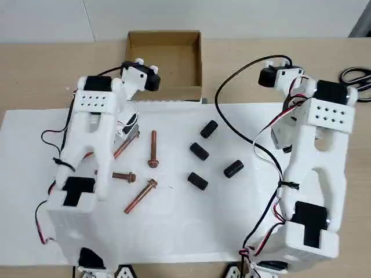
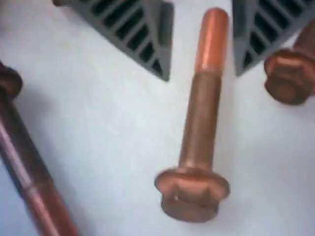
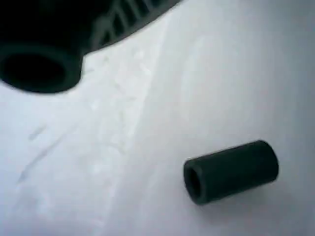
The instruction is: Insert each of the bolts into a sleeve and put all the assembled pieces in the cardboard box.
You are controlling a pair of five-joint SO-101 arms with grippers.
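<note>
Copper bolts: five. Black sleeves: four loose, fifth sleeve clamped in right gripper. Released left gripper straddles one bolt.

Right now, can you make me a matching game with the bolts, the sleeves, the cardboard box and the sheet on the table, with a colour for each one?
Things:
1. bolts
2. sleeves
3. cardboard box
4. sheet

Colours:
A. white
B. copper
C. black
D. light brown

Right pairs: 1-B, 2-C, 3-D, 4-A.
</note>
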